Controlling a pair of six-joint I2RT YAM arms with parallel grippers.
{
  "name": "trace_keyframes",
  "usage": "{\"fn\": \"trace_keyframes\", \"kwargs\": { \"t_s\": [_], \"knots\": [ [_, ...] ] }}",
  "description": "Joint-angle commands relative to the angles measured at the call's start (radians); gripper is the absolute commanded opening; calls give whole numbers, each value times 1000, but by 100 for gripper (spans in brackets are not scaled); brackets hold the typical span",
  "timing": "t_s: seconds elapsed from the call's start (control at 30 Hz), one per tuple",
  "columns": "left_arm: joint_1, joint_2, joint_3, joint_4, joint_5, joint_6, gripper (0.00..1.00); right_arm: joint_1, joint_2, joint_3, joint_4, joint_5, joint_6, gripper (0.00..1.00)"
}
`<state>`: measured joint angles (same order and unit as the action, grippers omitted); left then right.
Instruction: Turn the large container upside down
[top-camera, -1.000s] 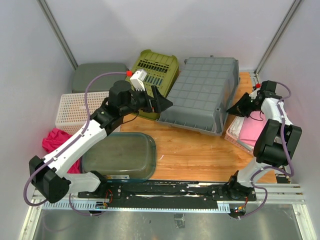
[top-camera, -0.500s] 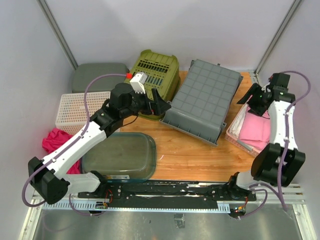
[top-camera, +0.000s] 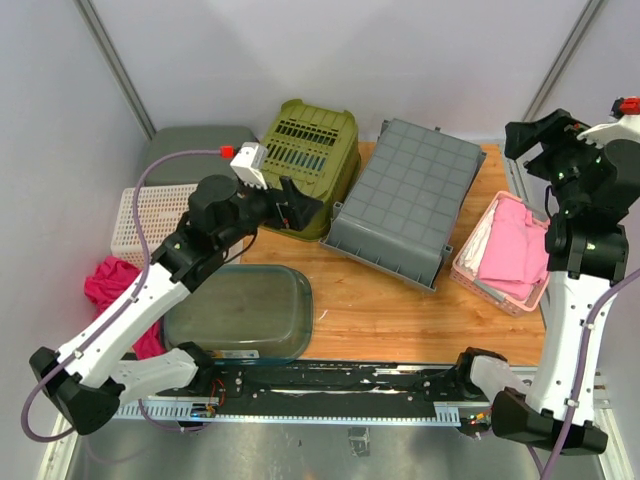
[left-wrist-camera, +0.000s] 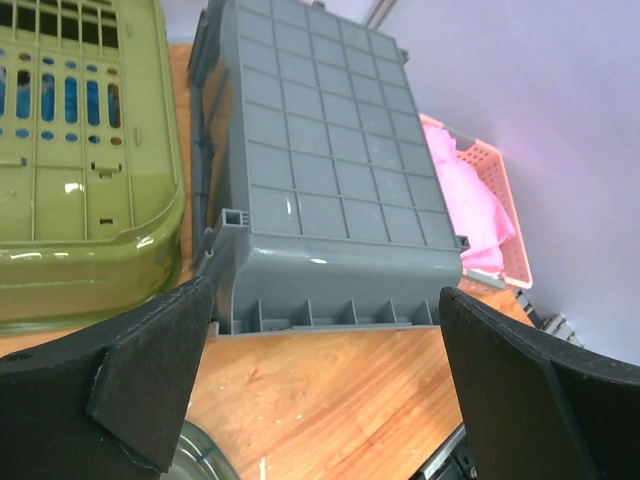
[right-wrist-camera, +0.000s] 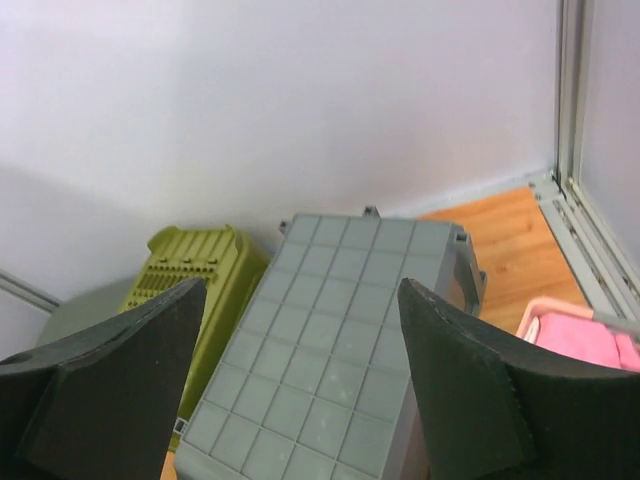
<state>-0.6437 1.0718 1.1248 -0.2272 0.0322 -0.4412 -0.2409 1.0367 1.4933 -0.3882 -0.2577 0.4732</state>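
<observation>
Both arms have drawn off the large container (top-camera: 405, 200) in the last half second. The right arm (top-camera: 580, 230) now stands high over the right edge of the table (top-camera: 400, 310), and the left arm (top-camera: 160, 280) has eased back toward the left edge. The container itself has not shifted.

From above, it lies upside down (gridded base up) at the far middle of the table, set askew. Its left rim is just beside an olive basket (top-camera: 308, 160), and its right side is near a pink basket (top-camera: 500, 255) at the right edge. Bare wood lies open along its near rim, and a clear tub (top-camera: 240, 310) fills the near left corner.

From the left wrist, the left jaws are spread wide and empty, their fingers (left-wrist-camera: 150, 370) framing the container's near rim with bare table between. The olive basket sits close against the container's left corner (contact cannot be told).

From the right wrist, the right jaws are also wide apart and empty, held high. The container's base shows far below between the fingers (right-wrist-camera: 470, 400), its far rim close to the back wall.
</observation>
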Motion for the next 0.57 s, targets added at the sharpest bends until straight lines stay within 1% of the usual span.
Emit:
{"fn": "trace_keyframes", "kwargs": {
  "t_s": [0.0,0.23,0.4,0.53],
  "knots": [
    [-5,-83,-54,114,4,28,99,10,-19,-14,128,30,19,82],
    [-5,-178,-149,177,-81,23,99,10,-30,-56,93,67,4,84],
    [-5,-200,-203,237,-101,6,99,10,-18,-37,69,86,-13,83],
    [-5,-195,-212,258,-112,6,99,9,-11,-31,50,87,-26,83]
  ]
}}
